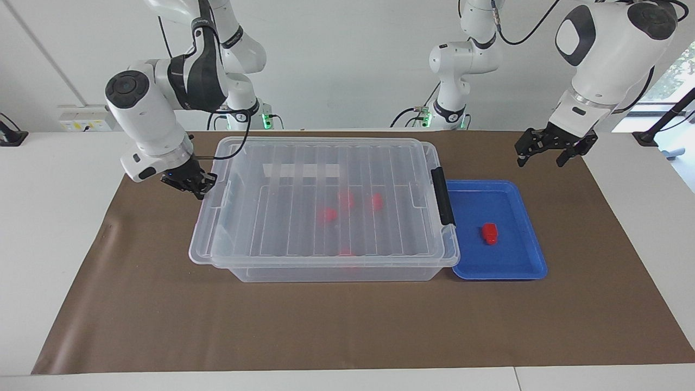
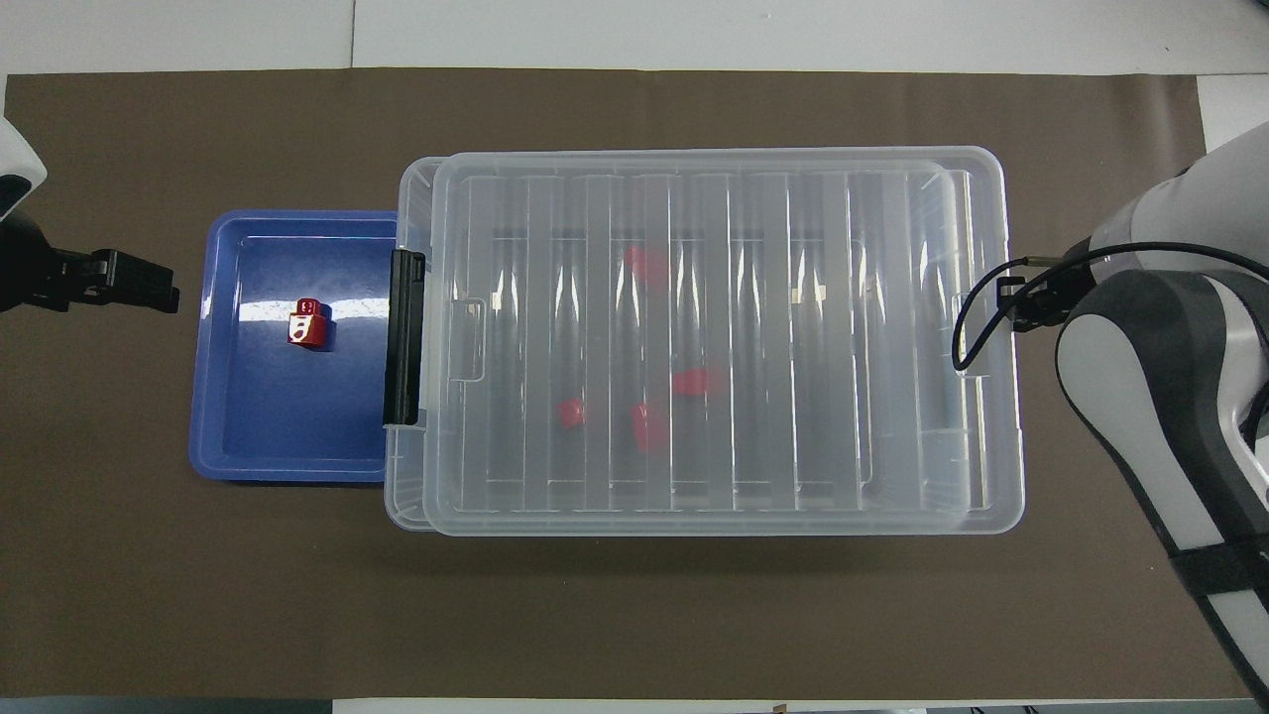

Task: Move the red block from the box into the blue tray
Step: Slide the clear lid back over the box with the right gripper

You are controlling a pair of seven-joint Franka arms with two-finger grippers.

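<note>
A red block (image 1: 490, 233) (image 2: 306, 323) lies in the blue tray (image 1: 521, 266) (image 2: 248, 436). The tray touches the box (image 1: 326, 274) (image 2: 404, 501) at the left arm's end. Several more red blocks (image 1: 376, 202) (image 2: 694, 382) show through the ribbed clear lid (image 1: 298, 163) (image 2: 763, 347), which lies almost squarely on the box. My right gripper (image 1: 198, 190) is shut and rests against the lid's rim at the right arm's end. My left gripper (image 1: 540, 161) (image 2: 169, 288) hangs open over the brown mat beside the tray, holding nothing.
A black clip handle (image 1: 442, 196) (image 2: 403, 337) stands on the box's end next to the tray. A brown mat (image 1: 347, 326) (image 2: 634, 615) covers the table. The right arm's wrist (image 2: 1140, 367) hides its fingers in the overhead view.
</note>
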